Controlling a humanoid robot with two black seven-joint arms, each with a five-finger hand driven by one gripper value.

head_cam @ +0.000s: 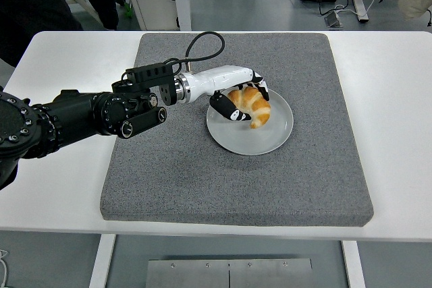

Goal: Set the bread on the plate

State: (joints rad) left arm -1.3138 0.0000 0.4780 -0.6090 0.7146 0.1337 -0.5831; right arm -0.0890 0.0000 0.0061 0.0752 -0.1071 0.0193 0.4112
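Bread (pixel 253 106) sits over the plate (pixel 270 141), left hand (pixel 237 102) clasped around it.

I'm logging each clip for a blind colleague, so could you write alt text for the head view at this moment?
The left robot hand holds a croissant over the grey plate, low enough that contact cannot be judged. The plate sits on a grey mat on the white table.
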